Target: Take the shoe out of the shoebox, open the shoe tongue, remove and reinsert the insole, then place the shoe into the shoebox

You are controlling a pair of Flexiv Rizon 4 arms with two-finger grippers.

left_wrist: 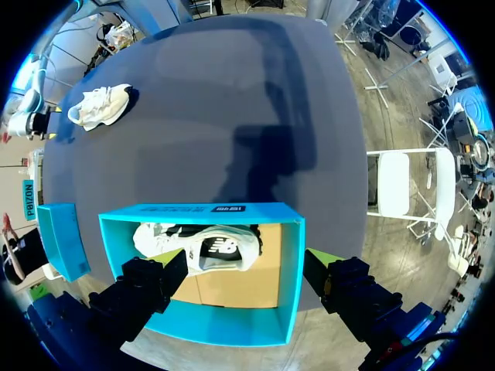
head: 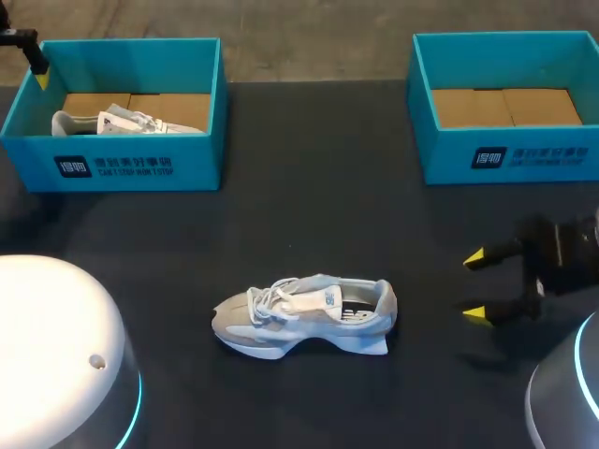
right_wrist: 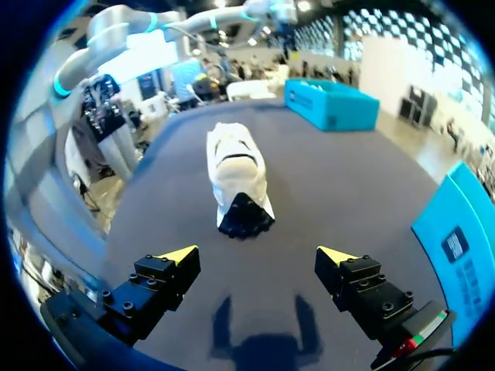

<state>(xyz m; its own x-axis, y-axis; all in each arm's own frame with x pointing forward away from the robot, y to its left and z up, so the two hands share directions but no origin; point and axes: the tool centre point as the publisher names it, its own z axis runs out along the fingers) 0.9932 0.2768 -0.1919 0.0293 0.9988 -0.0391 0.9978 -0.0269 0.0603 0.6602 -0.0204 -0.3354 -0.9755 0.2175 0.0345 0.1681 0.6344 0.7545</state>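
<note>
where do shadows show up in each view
head view: faint shadow under the shoe; left wrist view: dark arm-shaped shadow on the table beyond the box; right wrist view: shadow on the table between the right gripper's fingers

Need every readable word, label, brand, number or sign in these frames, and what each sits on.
Nothing can be quoted reliably.
Left shoebox, front wall: white logo and two lines of print, too blurred to read.
Right shoebox, front wall: same kind of label, too small to read.
Shoe on the table, side: small dark emblem, unreadable.
Shoe in the left shoebox: emblem on a dark patch, not legible.
No numbers or signs can be made out.
</note>
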